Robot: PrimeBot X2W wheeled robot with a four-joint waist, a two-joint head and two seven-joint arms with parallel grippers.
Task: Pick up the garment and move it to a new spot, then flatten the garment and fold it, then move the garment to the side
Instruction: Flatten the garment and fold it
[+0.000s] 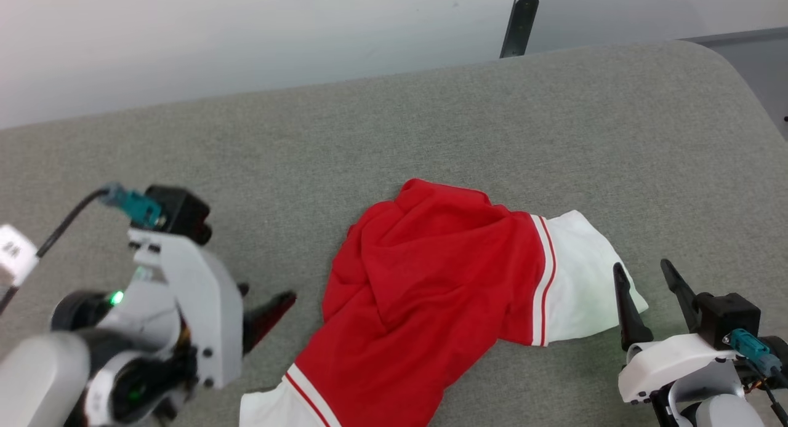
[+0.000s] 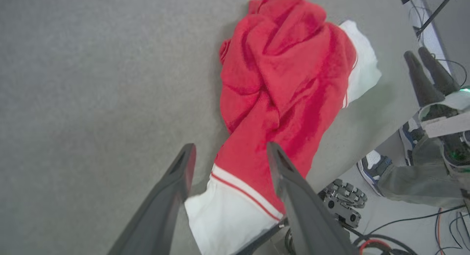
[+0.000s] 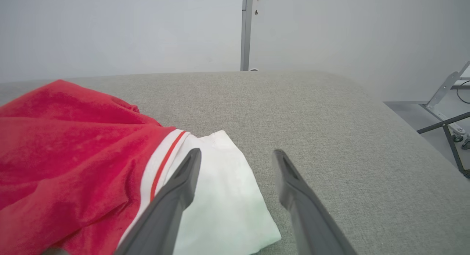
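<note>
Lying crumpled: red jersey (image 1: 431,279), long axis near-left to far-right; one white sleeve (image 1: 277,408) beside left gripper (image 2: 231,148), other beside right gripper (image 1: 641,266); both jaws apart, empty.

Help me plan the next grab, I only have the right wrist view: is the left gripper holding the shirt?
Observer: No. The left gripper is open. In the head view it sits left of the shirt, apart from it.
Operator: I see one white sleeve. Where is the other?
Observer: The second sleeve lies at the near edge of the table, close to the left gripper.
Operator: Anyone nearby?
Observer: A person's shoe shows on the floor beside the table.
</note>
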